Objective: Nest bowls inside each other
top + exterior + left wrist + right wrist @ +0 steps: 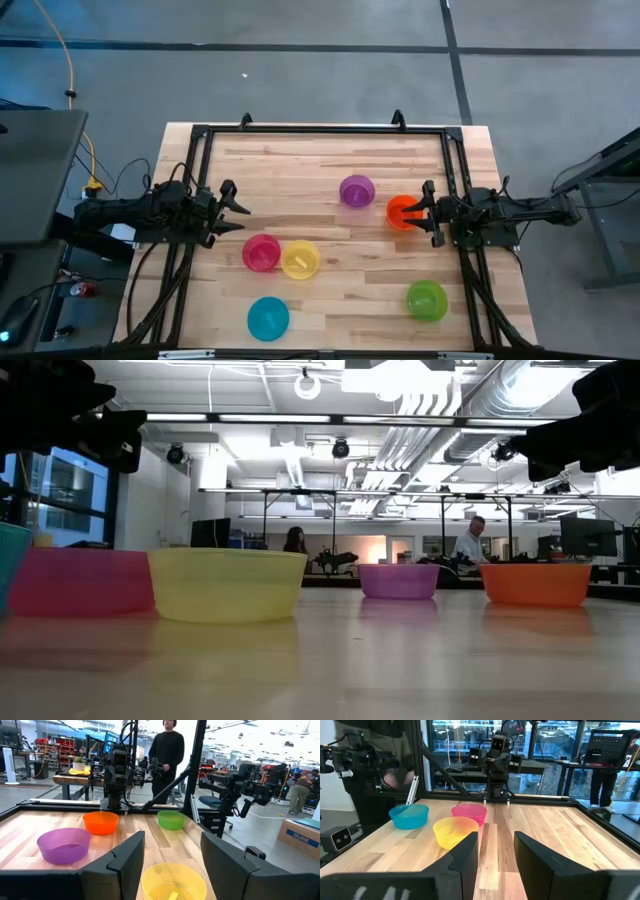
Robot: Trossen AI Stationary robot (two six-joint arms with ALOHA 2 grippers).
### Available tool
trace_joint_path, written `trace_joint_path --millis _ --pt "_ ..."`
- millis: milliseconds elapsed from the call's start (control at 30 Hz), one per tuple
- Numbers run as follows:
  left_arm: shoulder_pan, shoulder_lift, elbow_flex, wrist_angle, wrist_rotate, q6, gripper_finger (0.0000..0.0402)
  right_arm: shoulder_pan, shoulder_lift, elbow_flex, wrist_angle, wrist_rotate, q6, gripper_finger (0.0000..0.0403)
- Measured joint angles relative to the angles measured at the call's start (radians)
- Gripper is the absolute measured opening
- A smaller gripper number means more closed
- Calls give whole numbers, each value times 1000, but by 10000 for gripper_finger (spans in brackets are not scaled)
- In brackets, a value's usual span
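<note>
Tabletop: orange bowl [401,211] just beside right gripper [428,212].

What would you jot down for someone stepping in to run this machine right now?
Left gripper: open, empty, at the table's left side.
Right gripper: open, empty, over the small round orange plastic bowl at the right.
Purple plastic bowl sits left of the orange one.
Pink plastic bowl and yellow plastic bowl touch side by side mid-table.
Blue plastic bowl and green plastic bowl sit near the front edge.
Done: nothing nested.
Left: stack all six.
</note>
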Motion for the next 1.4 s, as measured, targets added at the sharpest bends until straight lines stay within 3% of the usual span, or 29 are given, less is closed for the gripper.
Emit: trace_joint_path --millis 1400 --pt "0 0 0 5 0 -14 184 0 0 0 0 0 0 118"
